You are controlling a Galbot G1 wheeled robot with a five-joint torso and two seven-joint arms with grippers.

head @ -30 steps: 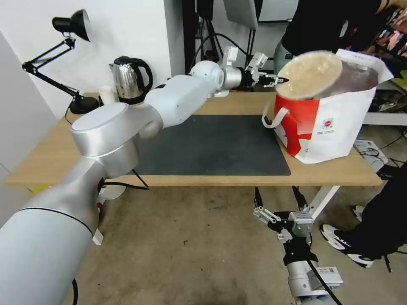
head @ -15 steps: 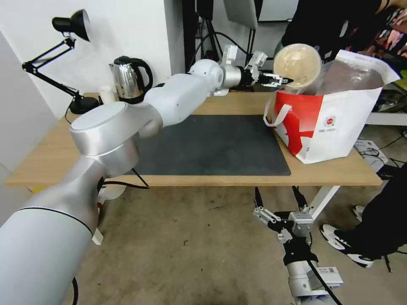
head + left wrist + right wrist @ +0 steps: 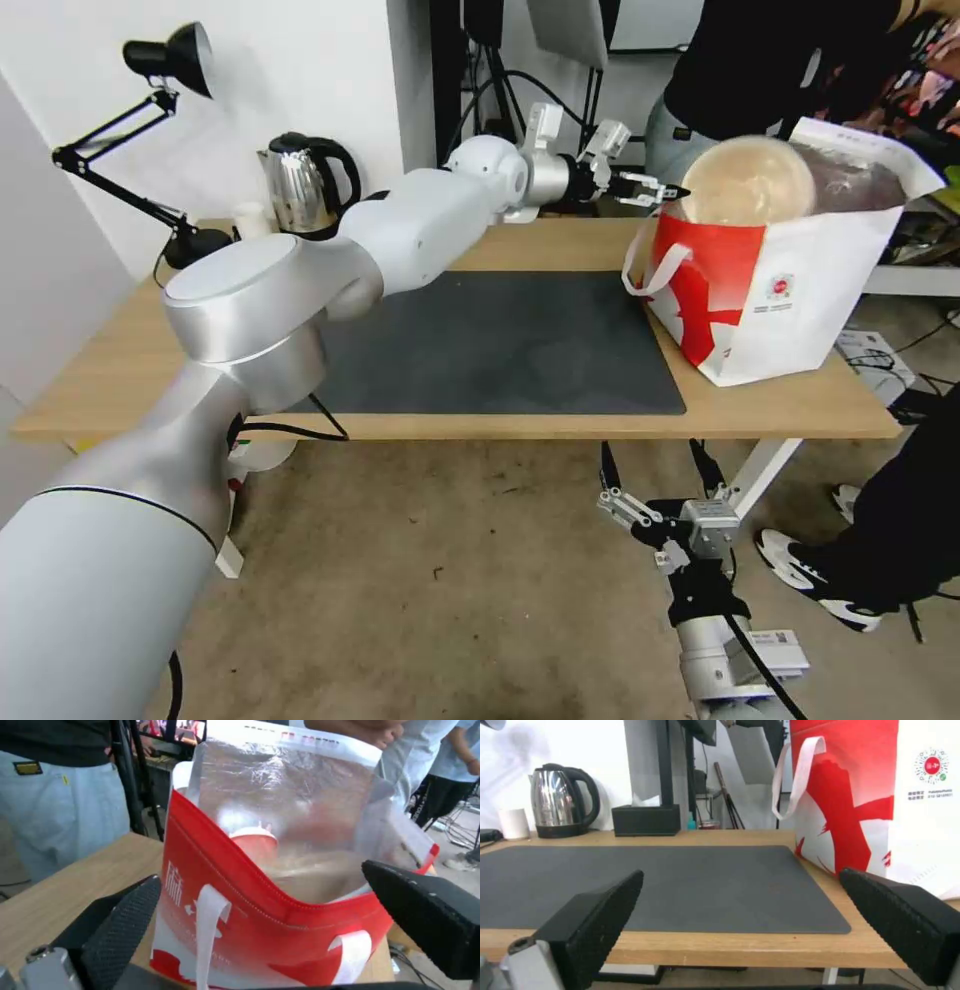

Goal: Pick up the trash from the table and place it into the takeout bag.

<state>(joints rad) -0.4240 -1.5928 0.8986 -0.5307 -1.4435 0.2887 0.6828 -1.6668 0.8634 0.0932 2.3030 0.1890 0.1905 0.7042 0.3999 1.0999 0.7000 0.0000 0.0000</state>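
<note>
Red-and-white takeout bag (image 3: 790,290) bears round logo (image 3: 772,290).

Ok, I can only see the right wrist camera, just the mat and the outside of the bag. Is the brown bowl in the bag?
Observer: Mostly. In the head view the beige pulp bowl stands on edge in the mouth of the takeout bag, with its top above the rim.
Operator: Is a gripper holding it?
Observer: No. The left gripper is open beside the bag's rim, and the right gripper is open, low in front of the table.
Operator: Anything else inside?
Observer: Yes, the left wrist view shows the red drink cup down against the foil lining.
</note>
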